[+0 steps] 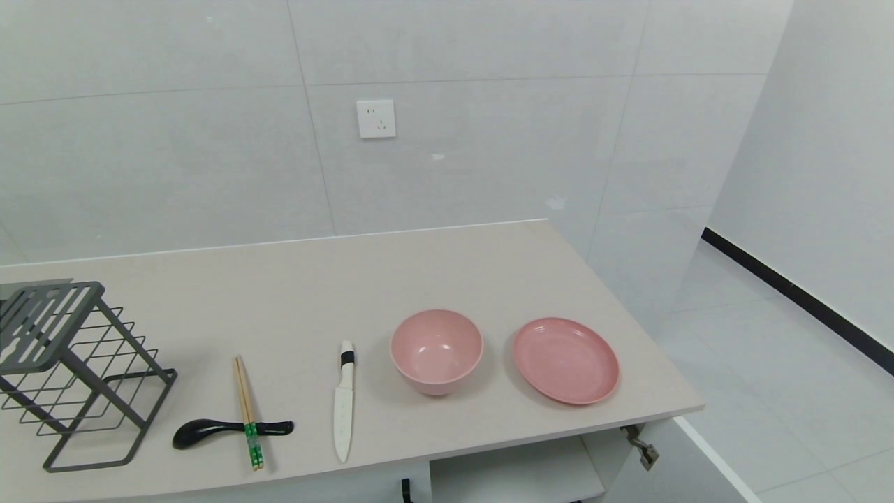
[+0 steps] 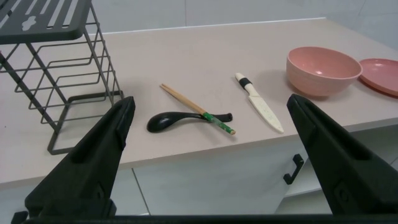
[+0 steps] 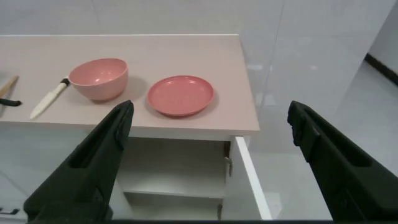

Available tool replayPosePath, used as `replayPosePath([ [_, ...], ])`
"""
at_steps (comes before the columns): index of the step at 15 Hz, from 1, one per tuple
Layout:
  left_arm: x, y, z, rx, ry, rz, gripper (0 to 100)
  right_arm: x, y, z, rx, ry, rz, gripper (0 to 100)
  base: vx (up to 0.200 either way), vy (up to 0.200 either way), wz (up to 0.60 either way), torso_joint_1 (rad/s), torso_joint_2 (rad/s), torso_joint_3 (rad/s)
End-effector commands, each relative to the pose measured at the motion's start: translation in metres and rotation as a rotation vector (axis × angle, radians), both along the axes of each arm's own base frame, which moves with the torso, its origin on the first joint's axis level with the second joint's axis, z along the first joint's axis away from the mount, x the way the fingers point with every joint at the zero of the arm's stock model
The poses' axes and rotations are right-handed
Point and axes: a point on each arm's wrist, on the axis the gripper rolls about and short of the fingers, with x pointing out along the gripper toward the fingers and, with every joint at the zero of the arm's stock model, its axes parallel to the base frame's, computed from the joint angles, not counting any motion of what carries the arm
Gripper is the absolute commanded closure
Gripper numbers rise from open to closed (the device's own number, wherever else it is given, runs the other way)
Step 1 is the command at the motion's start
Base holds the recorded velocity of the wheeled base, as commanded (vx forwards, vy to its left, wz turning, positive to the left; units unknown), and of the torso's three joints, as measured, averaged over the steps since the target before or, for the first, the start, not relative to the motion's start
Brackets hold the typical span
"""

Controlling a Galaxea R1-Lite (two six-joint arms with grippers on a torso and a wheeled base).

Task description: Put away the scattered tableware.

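Pink plate (image 3: pixel 181 95) lies ahead of our empty, wide-open right gripper (image 3: pixel 211 107), so we should pinch its rim gently.

What slips past my views around the counter

From my head, the rack (image 1: pixel 70 363) at the left is cut by the picture's edge, so its left side is lost, and my left wrist view clips its top too. The chopsticks (image 1: pixel 246 412) lie across the spoon (image 1: pixel 209 429) and hide a short stretch of its handle. In my left wrist view the plate (image 2: pixel 380 73) is sliced by the edge. In my right wrist view, one end of the chopsticks and the tip of the spoon's handle poke in. The counter (image 1: pixel 454 272) hides most of the open cabinet (image 1: pixel 517 475) beneath it, whose door (image 1: pixel 674 469) runs out of frame. The bases of my left jaws and right jaws are cut off.
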Motion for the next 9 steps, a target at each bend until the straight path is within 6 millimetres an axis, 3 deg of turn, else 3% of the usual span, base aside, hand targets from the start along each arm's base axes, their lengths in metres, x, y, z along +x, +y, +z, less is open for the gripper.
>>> replayPosePath([
  [1,0.0,0.0,0.0,0.0,0.001,0.0,0,0.031,0.002,0.029,0.05,0.192,0.076,0,0.0,0.0,0.0,0.0,0.0,0.0],
  [6,0.0,0.0,0.0,0.0,0.001,-0.002,0,0.065,0.01,0.023,0.012,0.429,0.152,0,0.0,0.0,0.0,0.0,0.0,0.0],
  [9,0.0,0.0,0.0,0.0,0.001,0.0,0,0.083,0.013,0.02,0.005,0.487,0.151,0,0.0,0.0,0.0,0.0,0.0,0.0],
])
